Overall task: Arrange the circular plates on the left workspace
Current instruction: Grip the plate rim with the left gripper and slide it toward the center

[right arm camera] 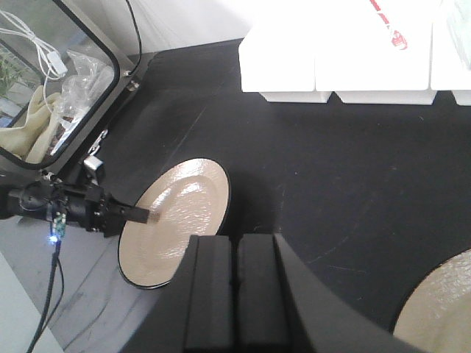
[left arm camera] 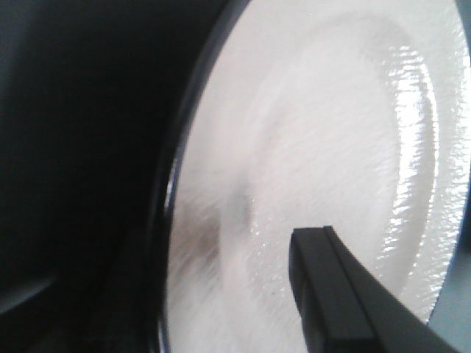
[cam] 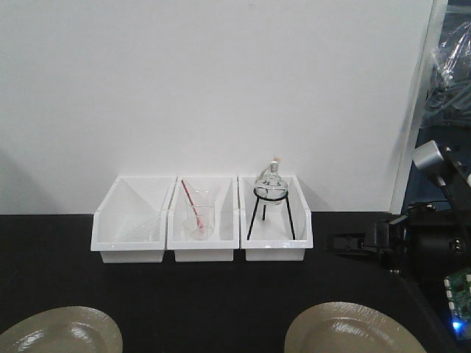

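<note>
Two round beige plates with dark rims lie on the black countertop (cam: 221, 301), one at front left (cam: 59, 334) and one at front right (cam: 353, 332). The left plate fills the left wrist view (left arm camera: 331, 132) and also shows in the right wrist view (right arm camera: 180, 217). My left gripper (right arm camera: 143, 215) straddles that plate's rim. One finger (left arm camera: 331, 294) hovers just over the plate's face, and the other is hidden below. My right gripper (right arm camera: 237, 294) is shut and empty, high above the counter between the plates. It also shows at the right in the front view (cam: 342, 243). The right plate's edge (right arm camera: 441, 309) lies beside it.
Three white bins stand in a row against the white wall: one (cam: 132, 220) nearly empty, one with a beaker and red stirrer (cam: 199, 217), one with a round flask on a tripod (cam: 271, 191). A glass case (right arm camera: 51, 88) stands beyond the counter's left edge, near the left plate.
</note>
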### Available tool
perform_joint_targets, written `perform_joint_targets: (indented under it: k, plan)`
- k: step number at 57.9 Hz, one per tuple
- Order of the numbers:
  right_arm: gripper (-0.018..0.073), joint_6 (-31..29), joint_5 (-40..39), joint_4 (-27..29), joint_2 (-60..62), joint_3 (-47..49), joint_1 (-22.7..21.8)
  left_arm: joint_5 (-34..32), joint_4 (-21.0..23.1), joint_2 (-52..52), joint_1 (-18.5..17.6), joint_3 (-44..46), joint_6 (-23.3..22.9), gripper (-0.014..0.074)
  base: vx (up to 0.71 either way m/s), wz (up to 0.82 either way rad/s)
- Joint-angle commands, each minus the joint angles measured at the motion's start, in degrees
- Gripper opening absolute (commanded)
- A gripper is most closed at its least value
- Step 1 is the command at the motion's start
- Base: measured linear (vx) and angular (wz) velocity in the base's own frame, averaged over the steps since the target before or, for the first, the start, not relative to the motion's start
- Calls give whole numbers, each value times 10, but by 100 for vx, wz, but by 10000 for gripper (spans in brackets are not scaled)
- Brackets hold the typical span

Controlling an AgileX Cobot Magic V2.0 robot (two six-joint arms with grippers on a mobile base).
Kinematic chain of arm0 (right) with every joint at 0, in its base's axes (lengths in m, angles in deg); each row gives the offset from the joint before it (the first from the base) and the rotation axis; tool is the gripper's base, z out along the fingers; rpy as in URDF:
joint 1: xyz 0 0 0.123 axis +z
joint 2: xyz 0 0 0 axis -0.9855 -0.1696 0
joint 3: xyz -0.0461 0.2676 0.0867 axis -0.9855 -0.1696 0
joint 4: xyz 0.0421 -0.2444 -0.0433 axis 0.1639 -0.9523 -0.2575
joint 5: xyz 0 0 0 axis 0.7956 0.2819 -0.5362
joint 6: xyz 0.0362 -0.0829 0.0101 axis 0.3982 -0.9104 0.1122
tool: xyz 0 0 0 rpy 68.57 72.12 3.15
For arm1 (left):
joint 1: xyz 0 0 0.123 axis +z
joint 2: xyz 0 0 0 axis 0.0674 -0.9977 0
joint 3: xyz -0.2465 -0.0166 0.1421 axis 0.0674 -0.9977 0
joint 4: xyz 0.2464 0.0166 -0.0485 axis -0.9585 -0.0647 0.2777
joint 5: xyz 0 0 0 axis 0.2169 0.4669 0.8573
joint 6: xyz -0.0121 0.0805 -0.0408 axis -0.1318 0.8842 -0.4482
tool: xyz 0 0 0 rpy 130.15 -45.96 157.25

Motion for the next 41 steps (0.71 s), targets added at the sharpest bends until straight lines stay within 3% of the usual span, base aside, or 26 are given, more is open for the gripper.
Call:
perform_joint_targets:
  k: [1, 4, 10, 19, 29, 41]
  plan:
    - [23, -6, -6, 45, 14, 20, -2, 29, 40, 9, 0, 13, 8, 492, 0, 0]
    - [23, -6, -6, 47, 14, 20, -2, 28, 45, 9, 0, 13, 15, 472, 0, 0]
    - [23, -6, -9, 48, 14, 20, -2, 30, 68, 9, 0, 13, 32, 342, 0, 0]
    - [23, -6, -10, 48, 14, 20, -2, 41, 96, 9, 0, 13, 34, 1, 0, 0]
    - [23, -6, -10, 48, 14, 20, -2, 76, 138, 9, -1, 13, 34, -6, 0, 0]
    - [23, -6, -21, 48, 14, 20, -2, 129, 263, 19, -19, 13, 35, -1, 0, 0]
